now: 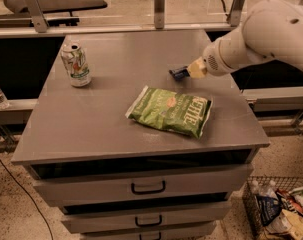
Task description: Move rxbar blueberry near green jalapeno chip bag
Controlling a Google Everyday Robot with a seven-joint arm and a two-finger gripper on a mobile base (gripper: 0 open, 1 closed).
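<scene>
- Right now I am seeing the gripper (pixel 185 73) hanging just over the far right part of the table top (pixel 116 129). As far as I can judge, its jaws are clamping the blue snack bar (pixel 178 74), whose dark end is sticking out leftward from the tip.
- The bar is sitting just behind the green chip bag (pixel 171 110), near its far edge but not touching it.
- I am judging the pick-up as done and the carry as nearly done. What I am counting as left is lowering the bar onto the table beside the bag and letting go.
- The bar is showing as a small, flat, dark blue rectangle.
- The bag is lying flat: large, crinkly and glossy green, with white lettering and a pale edge at its left end.
- The table top is looking smooth, matte and grey, with drawers (pixel 148 186) and dark handles below it.
- Farther out, a white-and-green drink can (pixel 76 64) is standing upright near the left rear, well apart from the bag.
- The rounded white arm (pixel 261 39) is reaching in from the right.
</scene>
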